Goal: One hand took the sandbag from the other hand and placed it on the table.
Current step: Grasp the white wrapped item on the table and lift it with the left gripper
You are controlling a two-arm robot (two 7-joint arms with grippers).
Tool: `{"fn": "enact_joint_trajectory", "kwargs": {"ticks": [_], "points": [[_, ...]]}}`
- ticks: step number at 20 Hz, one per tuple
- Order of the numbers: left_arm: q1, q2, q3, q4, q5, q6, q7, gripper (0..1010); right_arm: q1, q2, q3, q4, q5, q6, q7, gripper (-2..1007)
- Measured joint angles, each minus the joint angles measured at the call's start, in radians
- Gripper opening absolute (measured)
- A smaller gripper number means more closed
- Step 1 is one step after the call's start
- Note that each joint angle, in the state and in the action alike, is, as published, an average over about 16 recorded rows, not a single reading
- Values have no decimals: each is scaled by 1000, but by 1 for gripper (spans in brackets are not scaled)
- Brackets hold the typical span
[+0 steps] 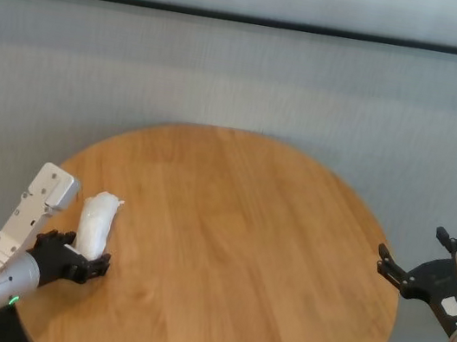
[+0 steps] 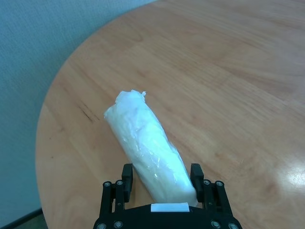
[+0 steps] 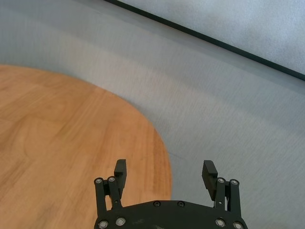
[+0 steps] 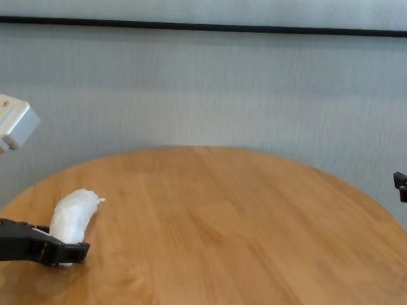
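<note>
White plastic, the sandbag [image 2: 151, 151] is lain on the desk [image 1: 234, 242], flanked by the left gripper [image 2: 161, 177] fingers; whether it is squeezed cannot be told. Beyond the desk's right edge, the right gripper [image 3: 165, 172] is held with fingers spread, grasping nothing.

One sandbag [image 1: 97, 224], one round table [image 1: 267, 256], two end effectors: left [image 1: 84, 257], right [image 1: 411, 261].

1. The table [image 2: 224, 71]: wood planks, orange-brown, smooth with a soft sheen.
2. The sandbag [image 2: 150, 148] between the left gripper [image 2: 162, 179] fingers: translucent white plastic, glossy, wrinkled, lumpy.
3. Both the left and right gripper [image 3: 165, 174]: matt black, screw-studded.
</note>
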Motion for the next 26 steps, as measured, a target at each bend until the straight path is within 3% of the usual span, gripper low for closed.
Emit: {"fn": "enact_joint_trajectory", "kwargs": {"ticks": [13, 26], "points": [[0, 1, 1, 0, -1, 1, 0, 465, 0, 0, 0, 0, 0, 0, 0, 1000], [0, 1, 1, 0, -2, 1, 0, 337, 0, 0, 0, 0, 0, 0, 0, 1000]]}}
